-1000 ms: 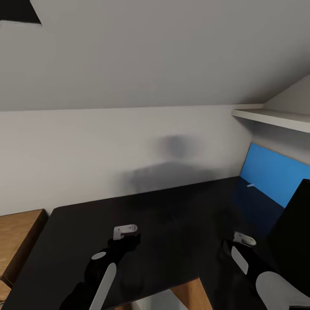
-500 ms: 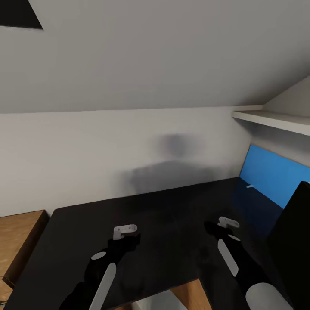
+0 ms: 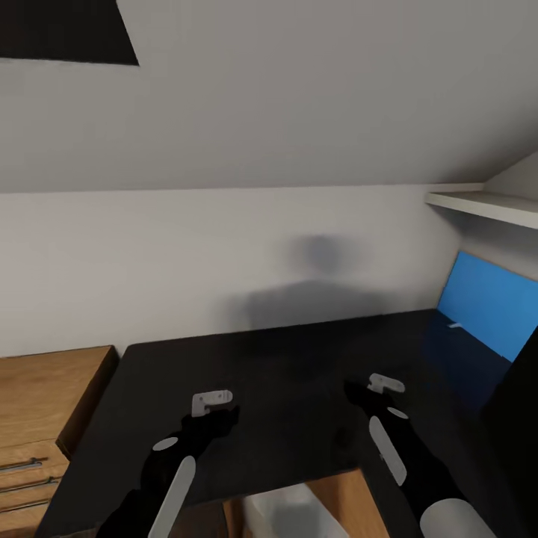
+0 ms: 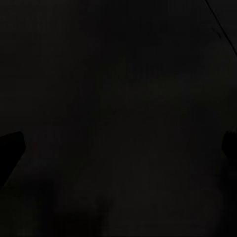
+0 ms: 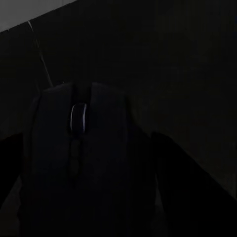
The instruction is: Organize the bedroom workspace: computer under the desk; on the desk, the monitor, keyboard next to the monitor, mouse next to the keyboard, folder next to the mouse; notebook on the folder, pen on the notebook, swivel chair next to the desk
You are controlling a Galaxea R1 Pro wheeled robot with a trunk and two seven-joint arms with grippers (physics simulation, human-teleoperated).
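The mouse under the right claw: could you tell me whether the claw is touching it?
Cannot tell. In the right wrist view the mouse sits between the dark fingers, but darkness hides any contact or gap.

- My desk (image 3: 284, 388) has a wide black top that runs back to the pale wall, and its near edge cuts across below my arms.
- A bright blue back panel (image 3: 489, 302) stands along its far right side.
- A small white bit (image 3: 454, 325) lies on the top at the foot of that panel; I cannot tell what it is.
- Through my right wrist camera I see the dark mouse (image 5: 81, 163) on the black top, scroll wheel showing.
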